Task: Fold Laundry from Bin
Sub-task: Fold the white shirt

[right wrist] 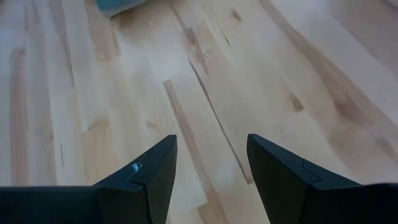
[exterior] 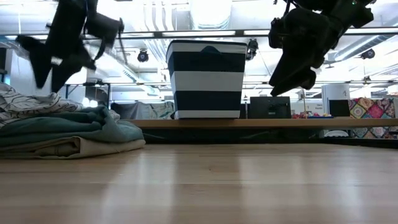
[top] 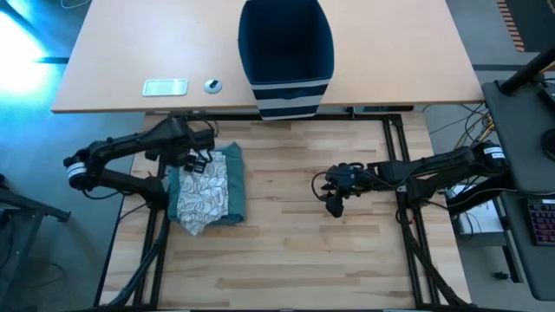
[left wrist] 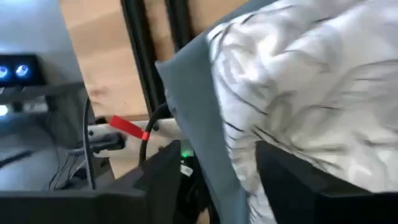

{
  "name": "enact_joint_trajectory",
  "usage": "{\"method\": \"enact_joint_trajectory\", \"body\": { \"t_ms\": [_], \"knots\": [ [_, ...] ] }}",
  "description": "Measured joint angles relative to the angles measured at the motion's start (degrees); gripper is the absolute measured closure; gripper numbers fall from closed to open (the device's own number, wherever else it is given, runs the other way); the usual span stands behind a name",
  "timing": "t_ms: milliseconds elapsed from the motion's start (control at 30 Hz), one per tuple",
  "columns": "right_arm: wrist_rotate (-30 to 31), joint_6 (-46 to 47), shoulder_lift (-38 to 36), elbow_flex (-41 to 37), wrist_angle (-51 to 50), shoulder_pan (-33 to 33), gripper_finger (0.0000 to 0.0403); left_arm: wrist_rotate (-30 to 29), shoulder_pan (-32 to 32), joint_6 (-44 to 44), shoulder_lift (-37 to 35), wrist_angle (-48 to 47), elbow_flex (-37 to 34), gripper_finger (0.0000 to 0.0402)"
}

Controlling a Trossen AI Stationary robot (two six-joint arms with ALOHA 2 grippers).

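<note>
The left gripper [top: 198, 161], jaws apart and empty, hovers over the folded stack [top: 208, 192]: a white leaf-print piece [left wrist: 311, 81] on teal [exterior: 68, 129] over beige [exterior: 74, 148]. Dipping could snag and topple it. The right gripper [top: 336, 201] hangs open above bare wood. The striped bin [top: 286, 54] stands behind, near a white device [top: 165, 87]

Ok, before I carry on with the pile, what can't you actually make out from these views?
- Bin floor: high view shows only dark inside; low view sees just its outer wall, so leftover laundry is unknowable.
- Lower layers of the folded pile: high view shows only the patterned white piece over teal; navy or grey pieces hidden.
- Left gripper: blurred in the low view.
- Small white device: too small to identify.
</note>
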Motion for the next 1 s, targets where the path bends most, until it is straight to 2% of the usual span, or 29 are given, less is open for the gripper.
{"method": "enact_joint_trajectory", "body": {
  "t_ms": [100, 200, 300, 400, 533, 633, 833, 1000],
  "knots": [
    [0.07, -3.63, 0.0, 0.0, 2.66, -0.2, 0.0213, 1.42, -1.88, 2.47, -0.74, -0.33, 6.81, 0.0182],
    [0.01, -8.57, 1.37, 0.03, 10.98, -1.28, 0.0213, 2.11, -6.42, 3.25, -2.09, 3.86, 10.42, 0.0162],
    [-2.5, -12.81, 6.11, 0.35, 22.19, -2.78, 0.0213, 1.61, -11.07, -0.57, -2.91, 3.73, 9.32, 0.0158],
    [-5.36, -16.28, 14.48, 4.22, 30.14, -3.39, 0.0213, 2.9, -15.16, -4.79, -3.92, 4.51, 4.32, 0.0163],
    [-7.48, -19.68, 27.38, 14.73, 31.04, -3.34, 0.0214, 6.09, -20.31, -6.22, -4.35, 9.87, -4.01, 0.0172],
    [-9.6, -19.41, 36.28, 24.48, 31.25, -3.37, 0.0221, 6.16, -22.94, -6.45, -4.19, 16.65, -9.54, 0.0175],
    [-9.4, -22.75, 51.48, 43.34, 31.69, -3.37, 0.0265, 9.53, -25.22, -5.59, -4.09, 31.65, -19.34, 0.0167],
    [-9.09, -22.16, 63.86, 57.14, 32.33, -3.24, 0.0324, 12.04, -25.18, -0.88, -5.58, 26.89, -20.23, 0.0139]
  ]
}}
